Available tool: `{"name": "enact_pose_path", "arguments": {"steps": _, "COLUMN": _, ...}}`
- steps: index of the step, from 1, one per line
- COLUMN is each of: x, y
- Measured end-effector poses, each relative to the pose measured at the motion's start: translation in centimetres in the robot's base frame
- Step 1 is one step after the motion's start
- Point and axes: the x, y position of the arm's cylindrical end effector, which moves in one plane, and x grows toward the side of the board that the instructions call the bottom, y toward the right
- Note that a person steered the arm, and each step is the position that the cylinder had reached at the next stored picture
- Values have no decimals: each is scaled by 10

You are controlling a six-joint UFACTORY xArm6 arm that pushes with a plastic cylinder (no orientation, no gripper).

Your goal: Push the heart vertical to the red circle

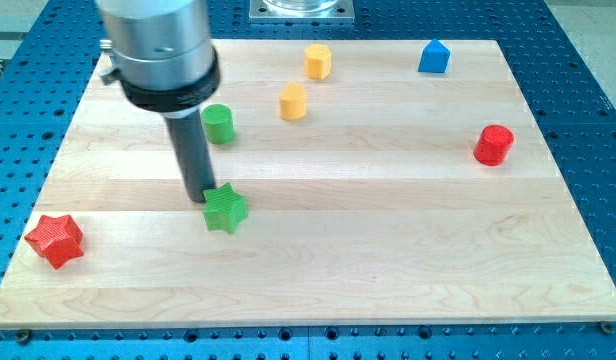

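The yellow heart (pixel 293 102) sits in the upper middle of the wooden board (pixel 388 260). The red circle (pixel 494 145) stands far to the view's right, slightly lower than the heart. My tip (pixel 202 198) is at the view's left of centre, against the upper left edge of a green star (pixel 226 209). It is well below and to the left of the heart. The rod and the arm's wide body hide part of the board's upper left.
A green cylinder (pixel 219 123) stands just right of the rod, above the green star. A second yellow block (pixel 318 61) is above the heart, near the top edge. A blue block (pixel 434 57) is at top right. A red star (pixel 56 240) lies at bottom left.
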Motion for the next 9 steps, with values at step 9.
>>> {"name": "enact_pose_path", "arguments": {"steps": 9, "x": -39, "y": 208}}
